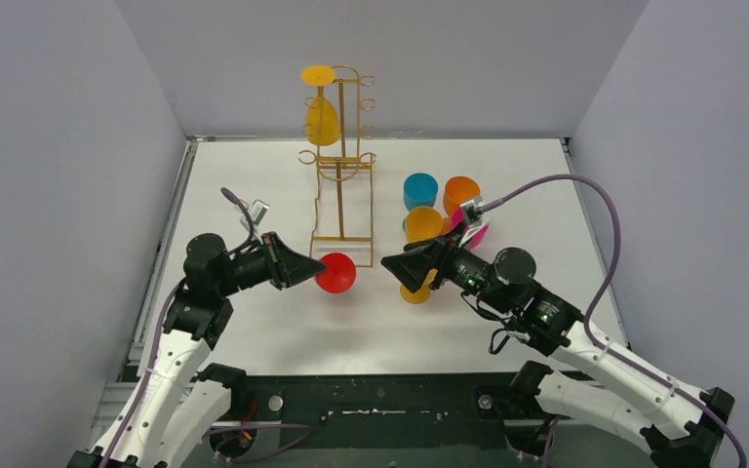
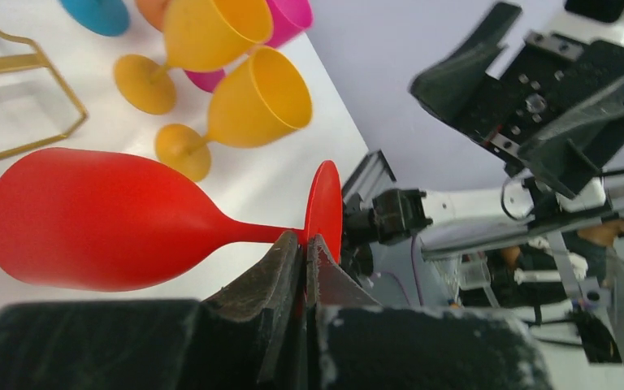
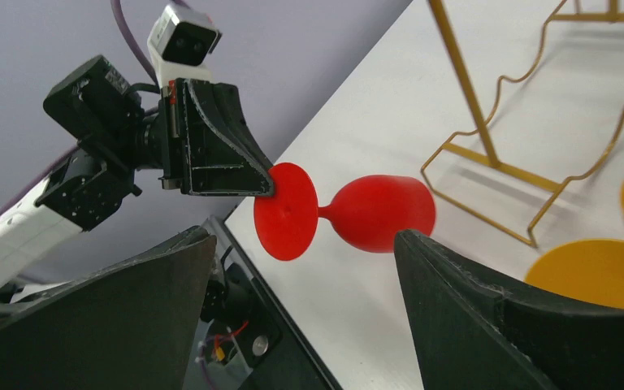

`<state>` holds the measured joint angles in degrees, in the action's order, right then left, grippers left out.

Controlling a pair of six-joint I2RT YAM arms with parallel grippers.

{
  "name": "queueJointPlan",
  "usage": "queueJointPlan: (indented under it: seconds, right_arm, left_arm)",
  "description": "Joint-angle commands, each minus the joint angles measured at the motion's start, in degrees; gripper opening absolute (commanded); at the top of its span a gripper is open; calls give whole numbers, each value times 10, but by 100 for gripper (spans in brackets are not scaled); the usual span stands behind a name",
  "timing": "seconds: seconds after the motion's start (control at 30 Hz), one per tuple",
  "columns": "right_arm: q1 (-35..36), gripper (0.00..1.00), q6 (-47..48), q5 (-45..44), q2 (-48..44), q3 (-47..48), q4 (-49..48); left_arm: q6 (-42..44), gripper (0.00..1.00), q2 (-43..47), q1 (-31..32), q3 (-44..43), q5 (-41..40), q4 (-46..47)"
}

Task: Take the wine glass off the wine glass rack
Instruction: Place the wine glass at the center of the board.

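The gold wire wine glass rack (image 1: 341,171) stands at the back middle of the table. A yellow wine glass (image 1: 322,117) hangs upside down on its upper left side. My left gripper (image 1: 307,268) is shut on the round foot of a red wine glass (image 1: 336,273) and holds it sideways, high over the table in front of the rack's base. The left wrist view shows the fingers (image 2: 280,268) pinching the foot of the red glass (image 2: 89,219). My right gripper (image 1: 390,261) is open and empty, facing the red glass (image 3: 382,211) from the right.
Blue (image 1: 420,190), orange (image 1: 461,193), yellow (image 1: 424,224) and pink (image 1: 475,232) cups cluster right of the rack. Another yellow glass (image 1: 414,290) lies under my right gripper. The rack's wire base (image 3: 487,154) is just behind the red glass. Grey walls enclose the table.
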<state>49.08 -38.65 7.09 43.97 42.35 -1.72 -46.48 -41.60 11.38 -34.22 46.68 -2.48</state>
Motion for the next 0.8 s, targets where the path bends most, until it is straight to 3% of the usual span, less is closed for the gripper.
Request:
queueJointPlan:
  seconds: [0.0,0.17,0.3,0.4,0.57,0.67,0.77]
  right_arm:
    - [-2,81,-9,124,45,12,-72]
    - [-4,72,-49,169,86,1,-127]
    - [-7,65,-86,270,124,1,-195]
    - [-6,60,-100,308,151,17,-193]
    - [-7,54,-86,304,171,28,-165]
    - [-7,54,-86,297,165,24,-175]
    - [-6,67,-76,262,147,23,-172]
  left_arm:
    - [5,0,2,69,-26,-18,60]
    - [3,0,4,121,-22,-49,85]
    - [32,0,11,128,-54,-56,32]
    - [72,0,5,129,-85,-51,-35]
    - [72,0,10,129,-89,-20,-33]
    - [79,0,16,129,-86,-18,-46]
    - [94,0,18,129,-86,-32,-75]
